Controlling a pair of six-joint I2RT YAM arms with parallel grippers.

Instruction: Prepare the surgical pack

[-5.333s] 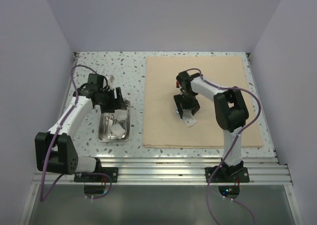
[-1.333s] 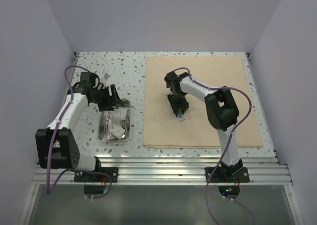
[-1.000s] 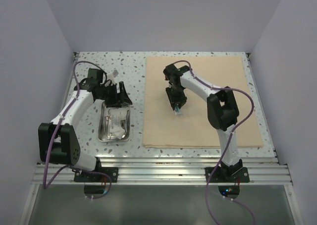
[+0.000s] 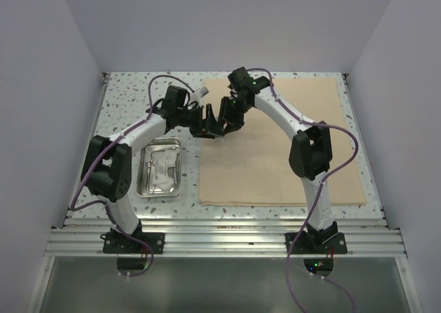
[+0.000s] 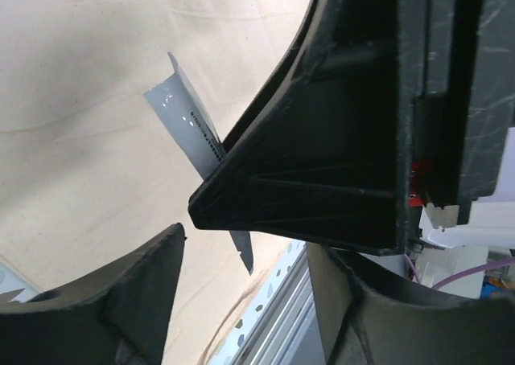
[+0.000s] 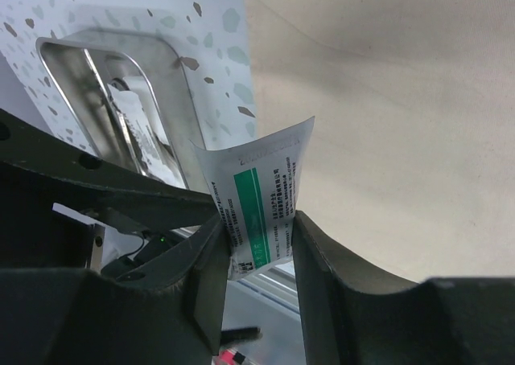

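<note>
The big beige cloth (image 4: 275, 161) lies across the right of the speckled table (image 4: 124, 99), and the steel tray (image 4: 138, 182) sits just left of it. Both arms meet over the cloth's left edge. The right gripper (image 6: 257, 236) pinches the small packet (image 6: 261, 200). The left gripper (image 5: 245, 240) is just beside it, fingers spread, holding nothing.
</note>
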